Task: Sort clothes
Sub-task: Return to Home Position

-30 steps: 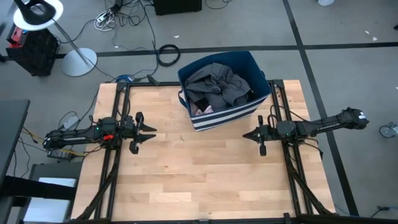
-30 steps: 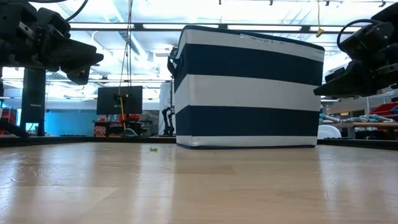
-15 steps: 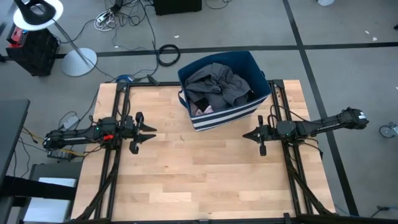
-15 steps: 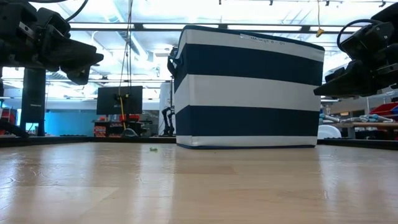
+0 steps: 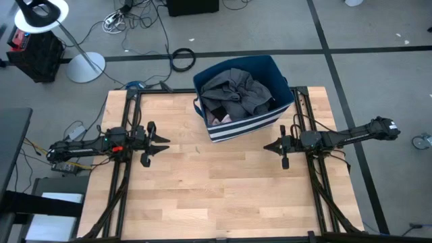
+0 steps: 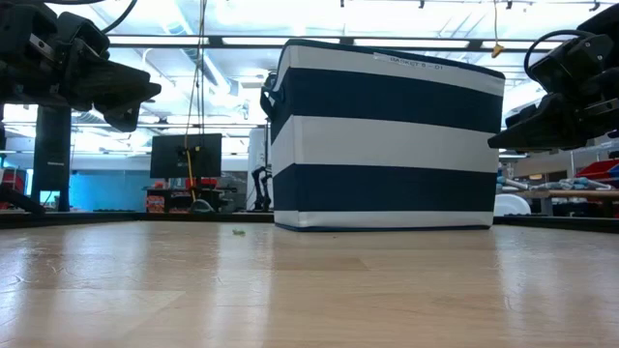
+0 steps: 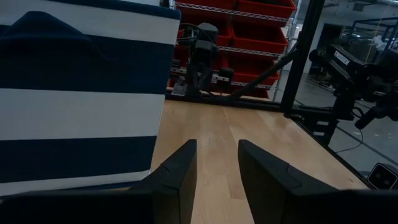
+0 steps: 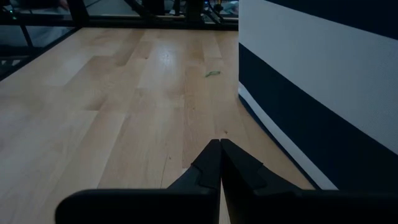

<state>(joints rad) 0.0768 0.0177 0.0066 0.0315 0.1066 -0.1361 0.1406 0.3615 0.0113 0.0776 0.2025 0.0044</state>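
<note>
The clothes (image 5: 237,92), a heap of grey and black pieces with a bit of pink (image 5: 220,119), lie inside the navy bin with white stripes (image 5: 248,126) at the table's far middle. My left gripper (image 5: 164,143) hovers open and empty above the table's left part, pointing toward the bin; its wrist view shows the gap between its fingers (image 7: 217,152). My right gripper (image 5: 267,146) hovers shut and empty on the bin's right, pointing toward the table's left; its fingertips meet in its wrist view (image 8: 219,144).
The bin (image 6: 387,135) stands upright on the wooden table (image 5: 216,189), and bare boards show to its near side. A small green scrap (image 6: 238,231) lies on the table near the bin's left corner. Black frame rails (image 5: 121,182) run along both table sides.
</note>
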